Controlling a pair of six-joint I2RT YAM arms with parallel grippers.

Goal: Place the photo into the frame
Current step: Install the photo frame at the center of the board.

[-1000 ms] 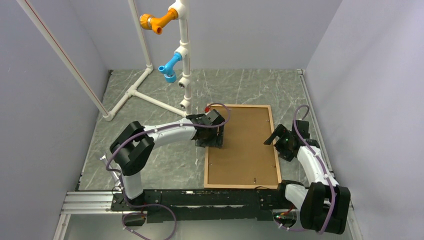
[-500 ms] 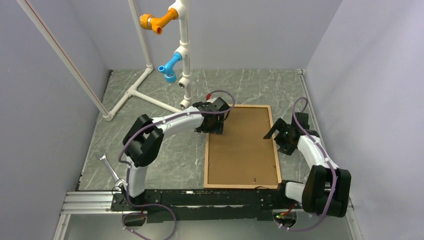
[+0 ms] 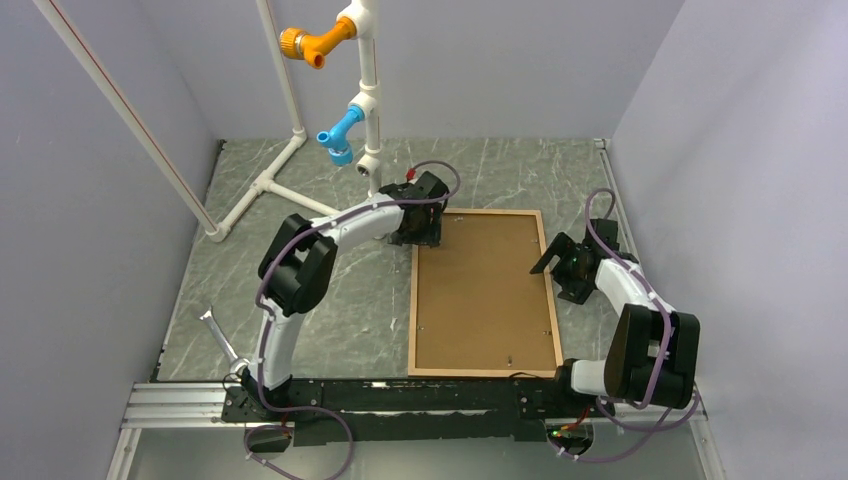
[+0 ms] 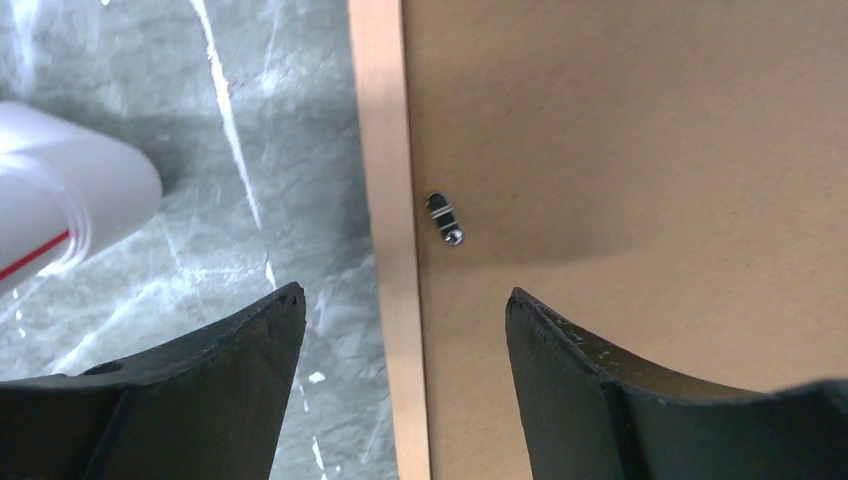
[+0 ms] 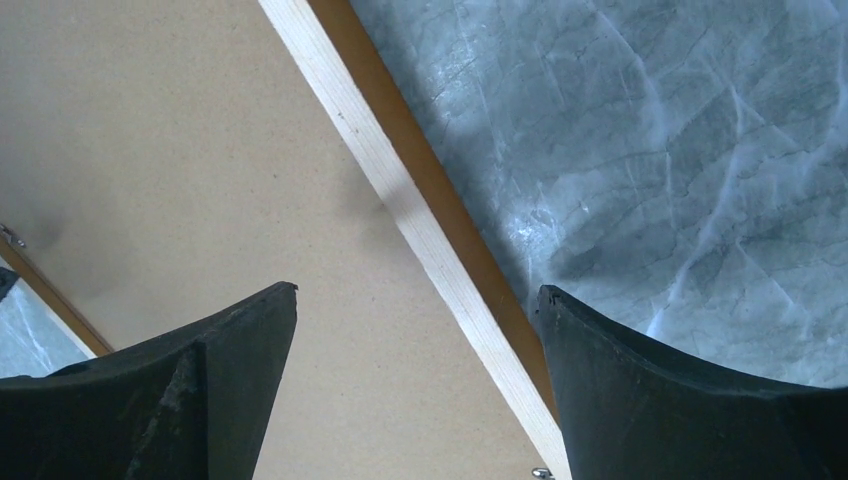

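Across the table [image 3: 300,330], the frame [image 3: 484,373] lies back up, its long axis running away from the arms, with the backing [image 3: 485,290] seated inside; the photo is not in sight. The left gripper [image 3: 420,236] straddles the left rail near the far corner, jaws apart and empty. The right gripper [image 3: 556,266], equally spread, straddles the right rail. A clip [image 4: 445,218] sits just ahead of the left jaws.

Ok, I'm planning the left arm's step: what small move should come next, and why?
Probably lower the open left claw onto the small metal clip and swivel it out over the left rail: it lies on the backing board just inside the frame, ahead of the claw, not yet pinning the board in.
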